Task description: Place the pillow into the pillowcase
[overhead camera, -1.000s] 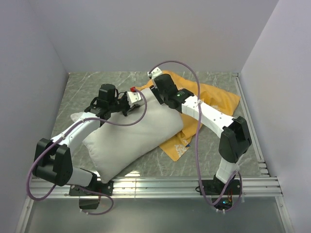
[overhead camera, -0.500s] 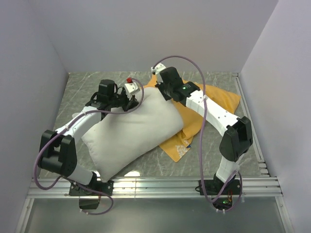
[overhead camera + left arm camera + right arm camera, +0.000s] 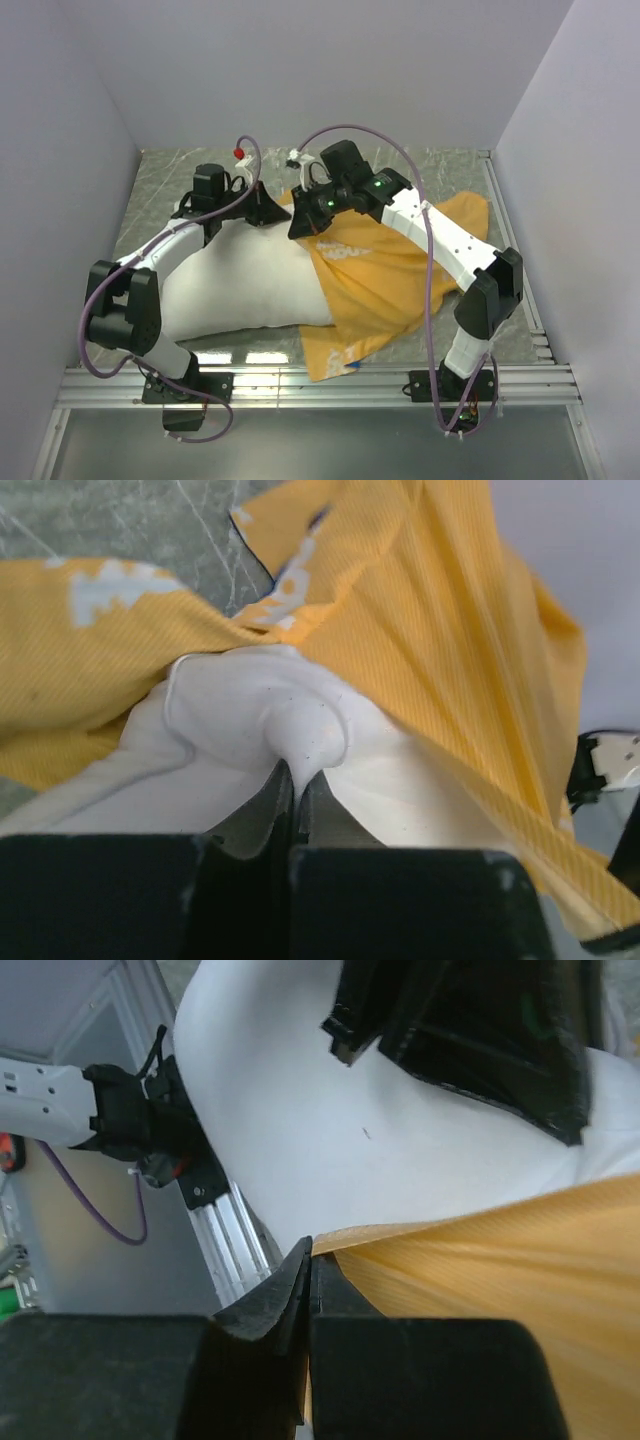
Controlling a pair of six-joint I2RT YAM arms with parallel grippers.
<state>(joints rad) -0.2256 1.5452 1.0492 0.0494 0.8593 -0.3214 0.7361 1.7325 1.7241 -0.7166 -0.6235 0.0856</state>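
Observation:
The white pillow [image 3: 240,290] lies across the left half of the table. The orange-yellow pillowcase [image 3: 400,270] with white lettering is draped over its right end and spreads to the right. My left gripper [image 3: 264,210] is shut on a pinch of the pillow's far corner, seen in the left wrist view as white pillow [image 3: 250,710] fabric pulled between the left gripper [image 3: 297,780] jaws, with pillowcase [image 3: 450,630] folds around it. My right gripper [image 3: 303,224] is shut on the pillowcase's edge. In the right wrist view the right gripper [image 3: 312,1252] clamps the pillowcase [image 3: 500,1280] hem above the pillow [image 3: 300,1140].
The grey marbled table [image 3: 170,170] is boxed in by pale walls on three sides. An aluminium rail [image 3: 320,380] runs along the front edge and another [image 3: 512,230] along the right. Purple cables [image 3: 400,160] arc over both arms.
My right gripper has shut on the pillowcase edge and drawn it left over the pillow's end. The left gripper kept the pillow's corner in place; the pillow now lies flatter.

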